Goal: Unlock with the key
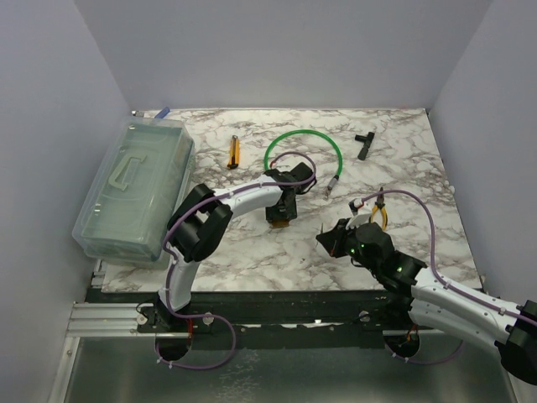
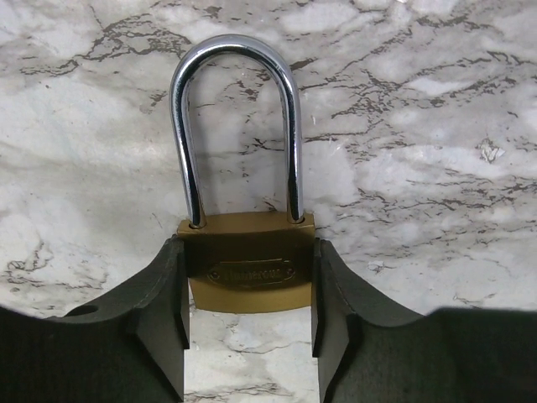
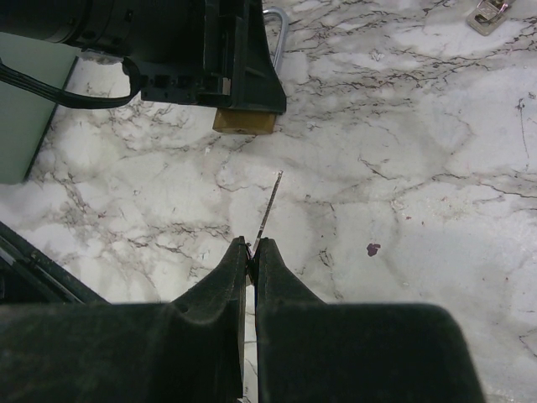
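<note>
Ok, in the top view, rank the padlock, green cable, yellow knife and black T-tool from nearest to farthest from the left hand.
1. padlock: between the fingers of the left hand.
2. green cable: looped just behind the hand.
3. yellow knife: behind, to the left.
4. black T-tool: far back, to the right.

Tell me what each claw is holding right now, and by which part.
Right claw holds the key by its head end, blade pointing out. Left claw grips the padlock across its brass body's sides.
</note>
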Available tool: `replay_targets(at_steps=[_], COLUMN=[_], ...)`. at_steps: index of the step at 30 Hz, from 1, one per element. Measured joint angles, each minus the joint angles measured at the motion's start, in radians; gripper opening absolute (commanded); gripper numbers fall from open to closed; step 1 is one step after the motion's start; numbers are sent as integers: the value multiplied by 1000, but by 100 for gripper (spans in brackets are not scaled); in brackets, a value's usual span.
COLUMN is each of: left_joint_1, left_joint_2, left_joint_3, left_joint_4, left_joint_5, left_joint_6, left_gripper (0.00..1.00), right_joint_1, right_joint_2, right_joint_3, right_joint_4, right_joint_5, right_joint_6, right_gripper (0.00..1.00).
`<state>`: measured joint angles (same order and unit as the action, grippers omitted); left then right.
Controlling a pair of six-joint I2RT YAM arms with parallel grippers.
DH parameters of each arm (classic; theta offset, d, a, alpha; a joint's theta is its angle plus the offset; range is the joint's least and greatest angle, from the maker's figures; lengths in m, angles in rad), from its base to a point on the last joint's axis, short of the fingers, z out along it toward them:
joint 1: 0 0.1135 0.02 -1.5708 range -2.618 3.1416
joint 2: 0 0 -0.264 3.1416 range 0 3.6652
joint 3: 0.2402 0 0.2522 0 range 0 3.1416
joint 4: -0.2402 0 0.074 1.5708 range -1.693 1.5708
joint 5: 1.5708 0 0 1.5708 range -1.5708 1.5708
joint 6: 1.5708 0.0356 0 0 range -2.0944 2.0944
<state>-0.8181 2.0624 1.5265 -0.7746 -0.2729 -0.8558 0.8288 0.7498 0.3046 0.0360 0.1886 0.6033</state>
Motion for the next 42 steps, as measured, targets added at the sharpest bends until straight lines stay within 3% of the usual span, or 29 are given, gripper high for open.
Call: replay_targets(at_steps=[5, 30, 42], left_joint_1=[-2, -2, -2], left_joint_2=[-10, -115, -239], left_joint_3=[-18, -166, -267], left_joint_4=[22, 113, 167], left_joint_5=[-5, 14, 75], left_joint_6=[1, 11, 22], left_gripper=[0, 0, 0], right_joint_1=[0, 0, 0], right_joint_2=[0, 2, 0], right_joint_3=[0, 0, 5], right_joint_4=[0, -10, -8], right_joint_5=[0, -20, -73], right_joint_6=[0, 30, 52], right_gripper=[0, 0, 0])
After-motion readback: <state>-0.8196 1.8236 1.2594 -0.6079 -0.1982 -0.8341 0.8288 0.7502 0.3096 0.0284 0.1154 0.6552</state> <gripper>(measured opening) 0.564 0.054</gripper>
